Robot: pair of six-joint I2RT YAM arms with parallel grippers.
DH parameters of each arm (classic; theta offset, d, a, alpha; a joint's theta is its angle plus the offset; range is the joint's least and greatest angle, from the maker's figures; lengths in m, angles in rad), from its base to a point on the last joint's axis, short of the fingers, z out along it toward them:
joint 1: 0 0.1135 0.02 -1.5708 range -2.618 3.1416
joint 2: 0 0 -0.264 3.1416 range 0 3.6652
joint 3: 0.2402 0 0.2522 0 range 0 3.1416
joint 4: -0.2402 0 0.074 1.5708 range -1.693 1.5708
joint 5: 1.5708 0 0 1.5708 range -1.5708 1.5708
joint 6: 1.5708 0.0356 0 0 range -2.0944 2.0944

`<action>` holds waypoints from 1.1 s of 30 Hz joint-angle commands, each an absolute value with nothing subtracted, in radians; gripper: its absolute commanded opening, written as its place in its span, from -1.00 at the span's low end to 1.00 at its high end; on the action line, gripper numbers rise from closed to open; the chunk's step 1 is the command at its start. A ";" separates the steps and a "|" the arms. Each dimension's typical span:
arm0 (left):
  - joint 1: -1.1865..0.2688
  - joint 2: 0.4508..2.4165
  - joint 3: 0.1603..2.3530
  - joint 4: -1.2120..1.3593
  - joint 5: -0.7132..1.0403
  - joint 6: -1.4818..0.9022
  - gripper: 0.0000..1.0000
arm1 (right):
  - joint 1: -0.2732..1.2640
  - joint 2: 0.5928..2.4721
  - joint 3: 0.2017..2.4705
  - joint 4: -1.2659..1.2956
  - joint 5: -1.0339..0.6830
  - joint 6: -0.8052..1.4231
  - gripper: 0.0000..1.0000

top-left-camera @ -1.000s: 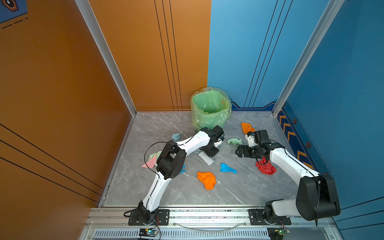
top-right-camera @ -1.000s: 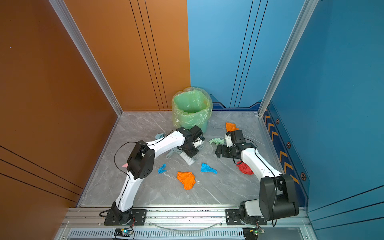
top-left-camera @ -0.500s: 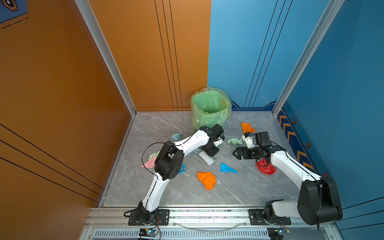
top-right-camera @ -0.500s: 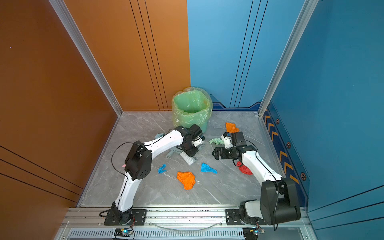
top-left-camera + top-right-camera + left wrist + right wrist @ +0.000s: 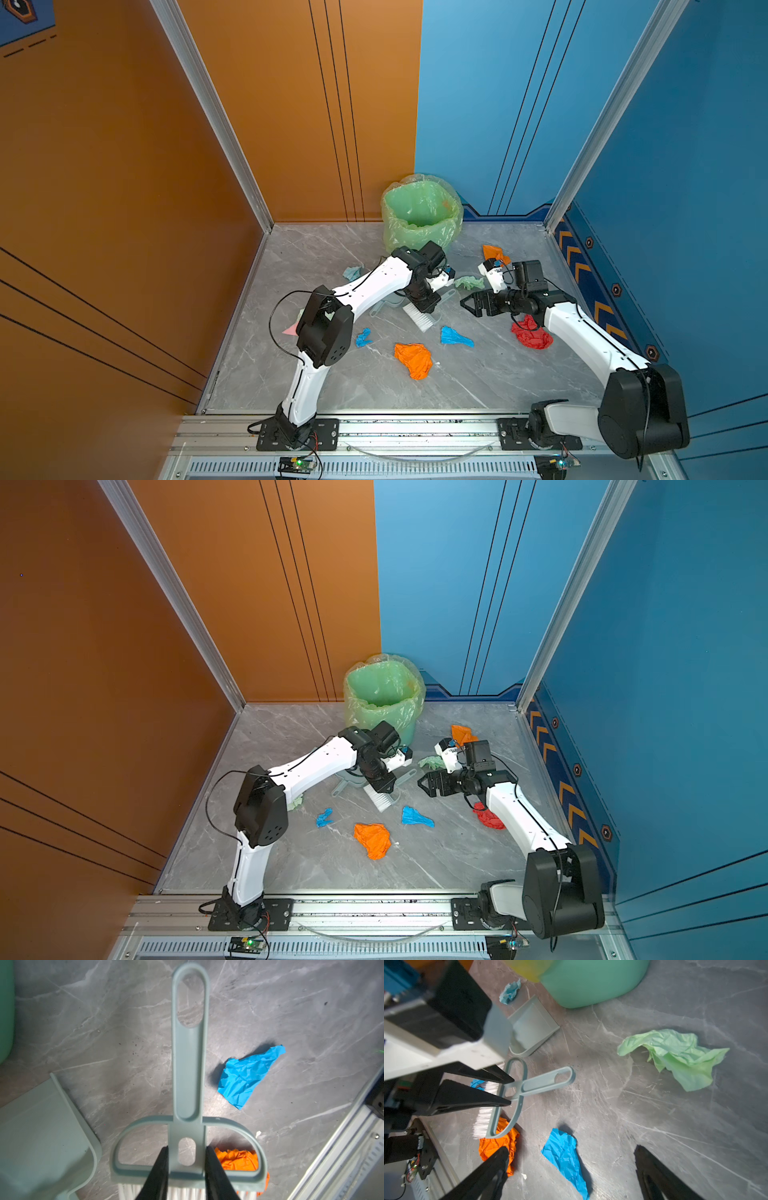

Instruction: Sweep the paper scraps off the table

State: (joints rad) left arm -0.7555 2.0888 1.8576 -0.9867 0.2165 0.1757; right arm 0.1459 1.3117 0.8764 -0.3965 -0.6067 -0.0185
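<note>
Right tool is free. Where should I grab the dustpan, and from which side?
Pinch the dustpan by the raised side wall nearest the right tool, descending from above, jaws straddling it. It lies flat, open face up, so that wall is the only upright edge exposed. Its handle seems to run under the left arm; avoid it.

The right gripper (image 5: 467,305) is now a little more to the left than one second ago, nearer to the handle of the brush (image 5: 417,318). The elbow of the left arm (image 5: 322,332) has shifted to the left and slightly down in both top views. The elbow of the right arm (image 5: 642,409) also sits slightly lower there.
</note>
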 commanded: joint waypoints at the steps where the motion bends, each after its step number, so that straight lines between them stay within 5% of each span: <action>1: -0.763 2.043 1.831 -1.028 0.312 0.229 -1.00 | 0.152 1.335 0.939 -0.461 -0.755 -0.093 0.91; 33: -0.715 1.912 1.741 -1.028 0.672 0.365 -1.00 | 0.206 1.332 1.011 -0.618 -1.047 -0.214 0.92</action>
